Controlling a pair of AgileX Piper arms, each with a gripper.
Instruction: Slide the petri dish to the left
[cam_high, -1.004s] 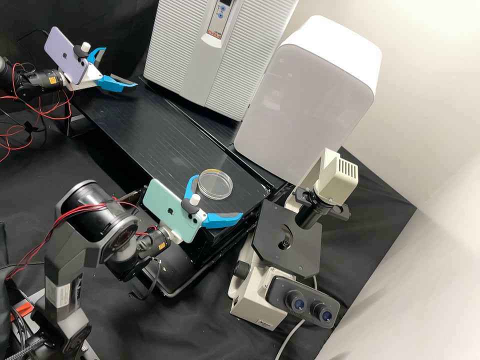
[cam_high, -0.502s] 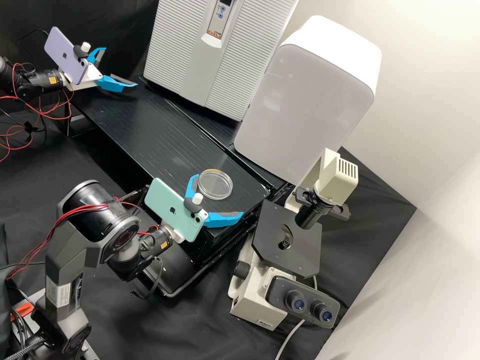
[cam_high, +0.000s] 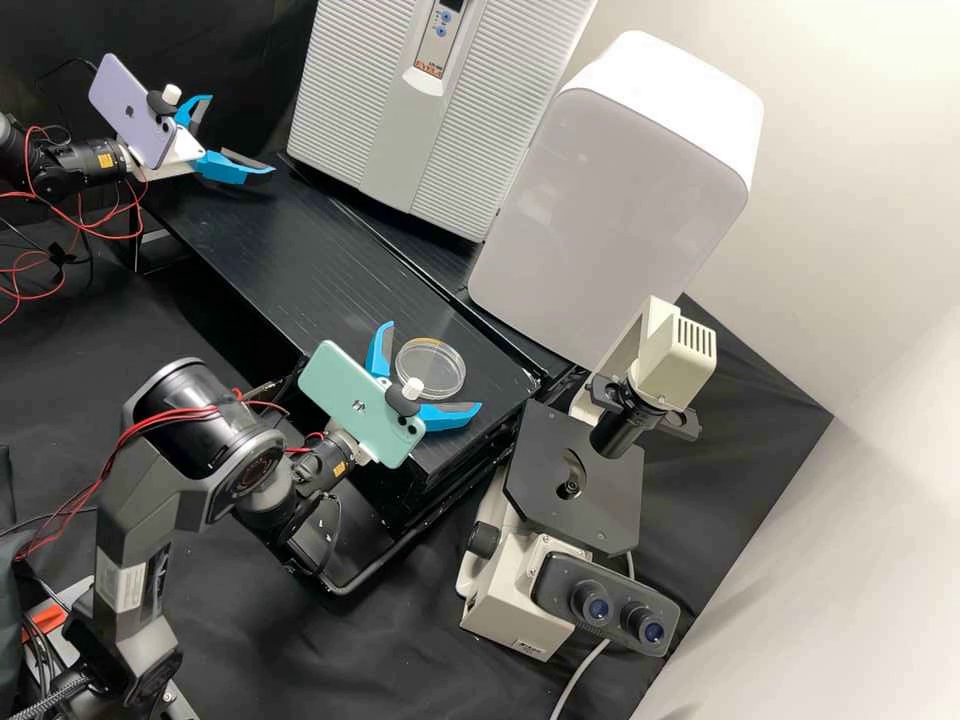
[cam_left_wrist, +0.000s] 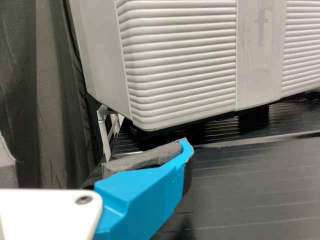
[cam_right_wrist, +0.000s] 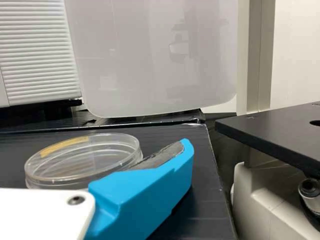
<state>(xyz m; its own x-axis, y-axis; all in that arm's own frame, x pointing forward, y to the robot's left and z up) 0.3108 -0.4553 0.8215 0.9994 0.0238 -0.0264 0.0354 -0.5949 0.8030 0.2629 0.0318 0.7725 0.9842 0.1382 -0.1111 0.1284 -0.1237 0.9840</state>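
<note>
The right claw (cam_high: 434, 366) is open wide and grips nothing. Its two blue fingers (cam_high: 380, 350) sit low over the black worktop (cam_high: 300, 260), one on each side of the petri dish (cam_right_wrist: 82, 159). The round, clear dish lies flat on the worktop, right between them. It has a thin yellow strip on the side far from the claw. One finger's grey pad is just beside the rim of the dish, but I cannot tell if it touches. A green phone (cam_high: 355, 400) is fixed on the wrist behind this claw. Past the dish from the right claw stands a big smooth white box (cam_high: 620, 190). A microscope (cam_high: 590, 500) stands off the worktop's end, near this claw. The left claw (cam_high: 240, 133) is open too and has nothing in it. It hangs over the other end of the worktop, well apart from the dish. A purple phone (cam_high: 125, 95) sits on its wrist. Close in front of the left claw is a white machine with ribbed sides (cam_left_wrist: 175, 60).
</note>
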